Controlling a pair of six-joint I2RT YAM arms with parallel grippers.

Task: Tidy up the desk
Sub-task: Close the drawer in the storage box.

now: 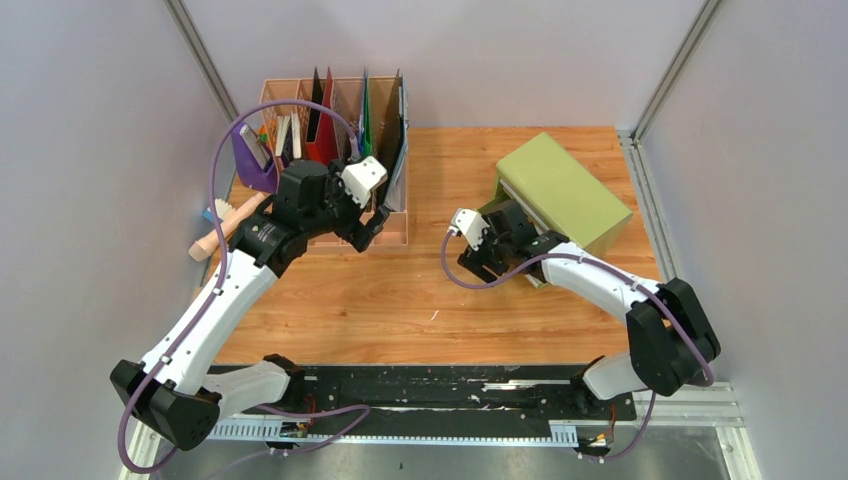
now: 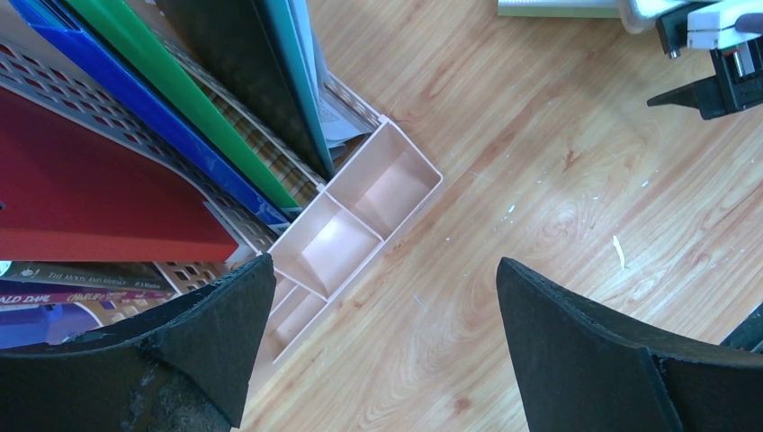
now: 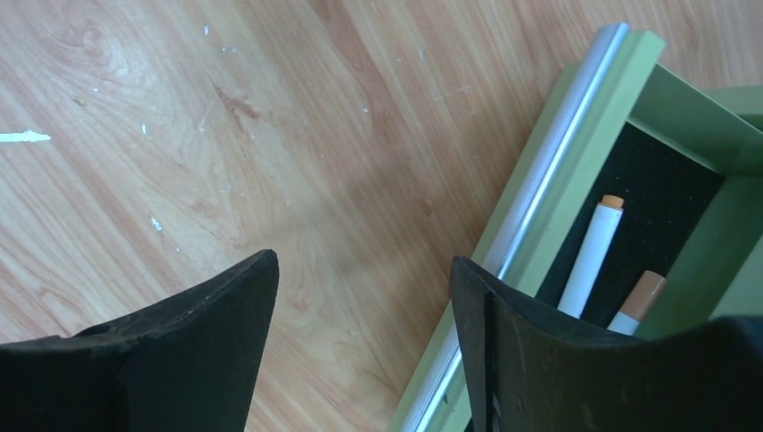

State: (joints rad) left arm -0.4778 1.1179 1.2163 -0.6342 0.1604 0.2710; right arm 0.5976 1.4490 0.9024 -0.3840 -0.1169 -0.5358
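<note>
Take drawer handle, just beside spread, empty right fingers, mid-bar: rigid, smooth, probably slippery metal. Leave left fingers spread above surface.

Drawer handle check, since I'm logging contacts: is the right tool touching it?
Cannot tell. In the right wrist view, one finger of the right tool overlaps the silver drawer handle with no gap visible, but it may hang above it.

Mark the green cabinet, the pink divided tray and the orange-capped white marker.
Green box-shaped drawer cabinet [image 1: 565,186], top external view, top face.
Pink plastic divided tray [image 2: 340,241], left wrist view, a compartment floor.
White orange-capped marker [image 3: 589,258], right wrist view, mid-barrel.
</note>
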